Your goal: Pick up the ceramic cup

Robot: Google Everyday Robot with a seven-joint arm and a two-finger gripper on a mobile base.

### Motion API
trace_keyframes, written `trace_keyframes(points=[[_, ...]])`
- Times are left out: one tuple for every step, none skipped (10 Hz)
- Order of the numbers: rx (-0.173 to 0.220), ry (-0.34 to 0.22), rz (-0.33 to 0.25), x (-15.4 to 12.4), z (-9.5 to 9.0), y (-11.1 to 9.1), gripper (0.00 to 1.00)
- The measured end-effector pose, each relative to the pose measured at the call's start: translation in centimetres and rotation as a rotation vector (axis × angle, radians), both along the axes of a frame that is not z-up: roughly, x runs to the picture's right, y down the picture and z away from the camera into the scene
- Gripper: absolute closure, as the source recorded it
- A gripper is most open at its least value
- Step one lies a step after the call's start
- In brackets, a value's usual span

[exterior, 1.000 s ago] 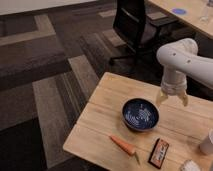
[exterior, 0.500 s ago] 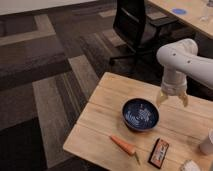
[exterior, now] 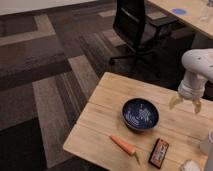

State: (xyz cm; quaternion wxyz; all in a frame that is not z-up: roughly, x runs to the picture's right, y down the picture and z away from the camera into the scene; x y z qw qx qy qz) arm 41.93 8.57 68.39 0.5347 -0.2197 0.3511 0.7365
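Camera view, looking down at a slant on a pale wooden desk (exterior: 100,127) set on striped grey and brown carpet (exterior: 45,75). Near the middle of the desk, a dark blue bowl (exterior: 140,114), upright, with a pale pattern inside. Nearer the front edge, an orange carrot (exterior: 124,146) lying flat, thin end toward the left. Just right of the carrot and apart from it, a dark rectangular packet (exterior: 159,152), also flat. At the lower right corner, a whitish thing (exterior: 190,165), cut off, kind not clear. To the right of the bowl and clear of it, the gripper (exterior: 184,104), hanging point-down from a white arm (exterior: 200,65) over the right part of the desk. Fingers (exterior: 173,102) spread wide, with nothing between them. At the right edge of the picture, the ceramic cup (exterior: 206,142): pale, partly cut off, standing on the desk nearer the front than the gripper and apart from it. Behind the desk, a black office chair (exterior: 134,25). In the top right corner, a second wooden top (exterior: 190,20) with a blue disc (exterior: 179,11) on it.
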Motion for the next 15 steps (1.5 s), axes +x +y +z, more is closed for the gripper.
trace_keyframes(points=[[0.02, 0.039, 0.008, 2.4, -0.9, -1.0, 0.35], [0.022, 0.073, 0.015, 4.0, -1.8, -1.0, 0.35], [0.014, 0.119, 0.018, 5.1, -2.9, -0.7, 0.35], [0.0, 0.193, 0.019, 6.3, -4.4, 0.1, 0.35], [-0.004, 0.27, 0.054, 7.1, -5.6, 1.5, 0.35], [-0.004, 0.308, 0.103, 6.8, -5.7, 2.7, 0.35], [-0.032, 0.353, 0.17, 5.8, -6.0, 5.0, 0.35], [-0.029, 0.362, 0.205, 5.1, -5.7, 5.9, 0.35], [-0.032, 0.372, 0.246, 4.6, -5.5, 7.2, 0.35], [-0.025, 0.378, 0.279, 4.4, -5.2, 8.3, 0.35], [-0.015, 0.377, 0.293, 4.6, -4.9, 9.0, 0.35], [-0.008, 0.359, 0.308, 4.9, -4.2, 10.3, 0.35], [-0.002, 0.33, 0.314, 4.5, -3.5, 11.0, 0.35], [-0.001, 0.286, 0.32, 3.8, -2.4, 11.8, 0.35], [-0.004, 0.271, 0.317, 3.7, -2.1, 12.1, 0.38]])
